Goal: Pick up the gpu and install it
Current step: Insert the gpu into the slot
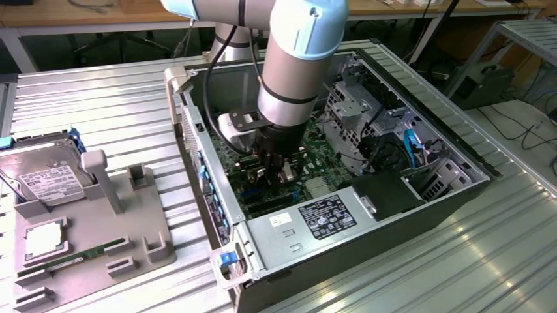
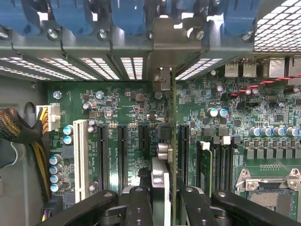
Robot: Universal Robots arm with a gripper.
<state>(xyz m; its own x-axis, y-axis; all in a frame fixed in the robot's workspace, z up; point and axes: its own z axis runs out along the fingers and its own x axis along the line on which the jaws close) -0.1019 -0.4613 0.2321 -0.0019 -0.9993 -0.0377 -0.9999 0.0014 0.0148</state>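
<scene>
Green gpu [image 2: 173, 141] in pincer [image 2: 162, 197], upright

One gpu [image 2: 172, 155] — one hard drive [image 1: 48, 179]

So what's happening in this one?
The robot arm has its pincer down inside the open PC case, shut on the gpu. The card stands on edge over the motherboard, its metal bracket up against the rear slot openings. On the tray beside the case, a hard drive and memory stick lie untouched.
</scene>
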